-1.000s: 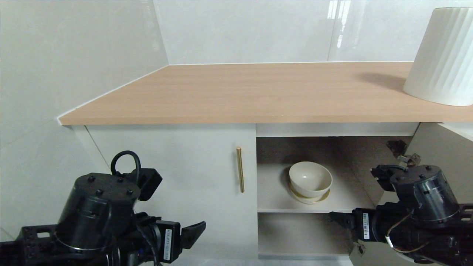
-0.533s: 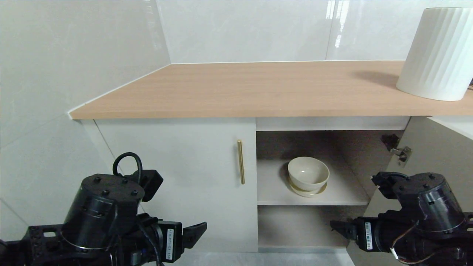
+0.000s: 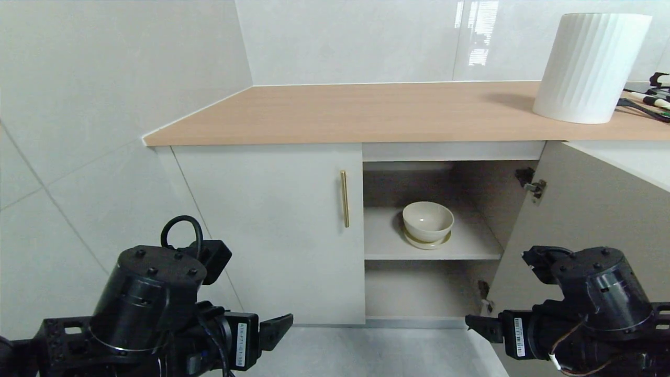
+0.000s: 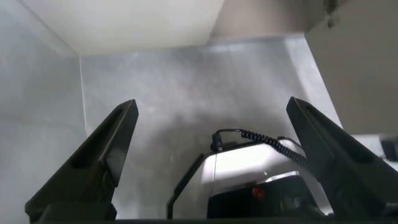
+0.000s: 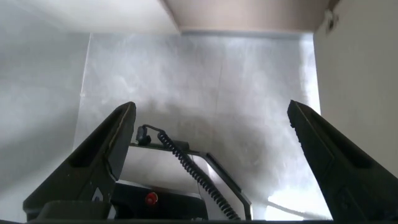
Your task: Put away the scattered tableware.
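Wood-topped counter (image 3: 366,112), cabinet door (image 3: 576,220) swung open: cream bowl (image 3: 427,220) stacked on plate (image 3: 419,244) on upper shelf (image 3: 382,238). Left gripper (image 4: 212,102) and right gripper (image 5: 212,106) spread wide, empty, above floor (image 3: 377,345).

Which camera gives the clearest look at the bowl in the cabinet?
The head view: the bowl sits on a plate on the upper shelf of the open cabinet. Both wrist views face the floor instead.

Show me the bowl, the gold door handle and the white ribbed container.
bowl (image 3: 427,215), head view, inner surface.
gold door handle (image 3: 344,199), head view, its middle.
white ribbed container (image 3: 589,68), head view, side wall.
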